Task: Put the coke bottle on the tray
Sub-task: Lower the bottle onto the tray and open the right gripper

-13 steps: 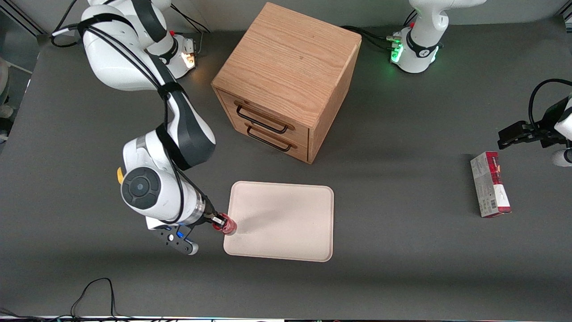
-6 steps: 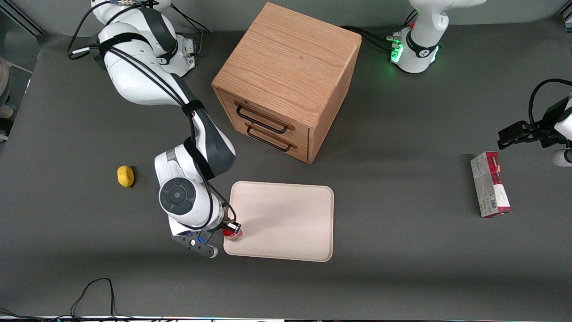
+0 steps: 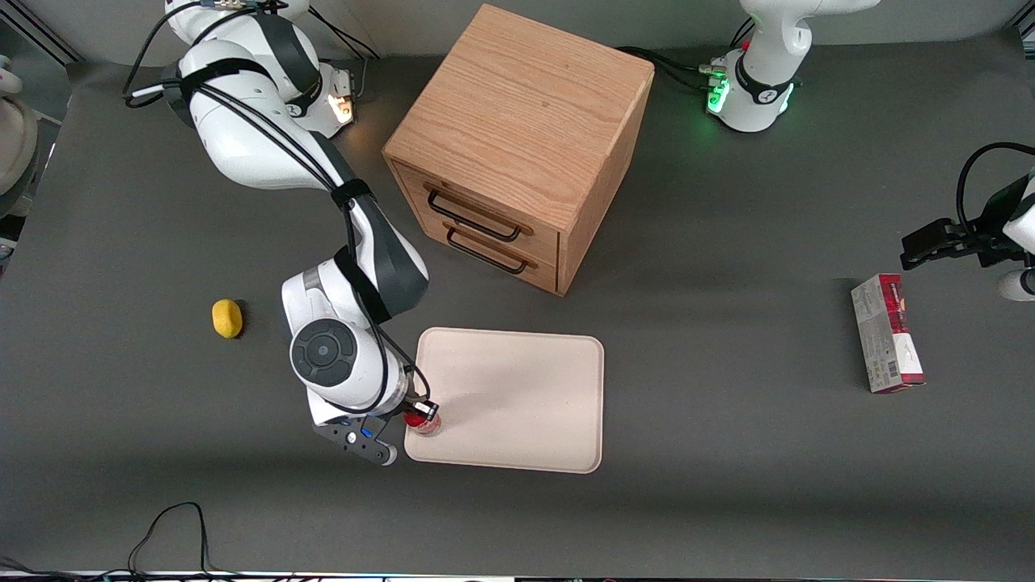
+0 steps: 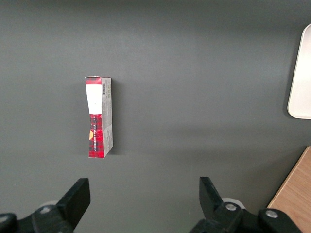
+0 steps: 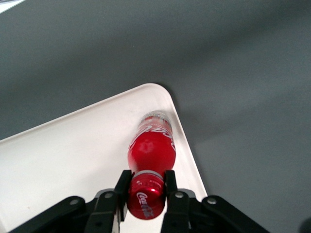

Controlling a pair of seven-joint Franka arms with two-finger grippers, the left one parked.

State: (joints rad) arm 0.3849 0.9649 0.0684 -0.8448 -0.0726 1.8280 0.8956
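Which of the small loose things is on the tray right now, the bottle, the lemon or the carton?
The coke bottle, held in the gripper at the tray corner. The lemon and carton lie on the table.

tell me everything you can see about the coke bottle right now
The coke bottle is small, with a red cap printed in white script, a red label and a clear base. It looks like plastic. It stands upright with its base on the tray, close to the tray corner nearest the working arm and the front camera. The gripper is right above it, its jaws closed on either side of the cap. Nothing else touches it.
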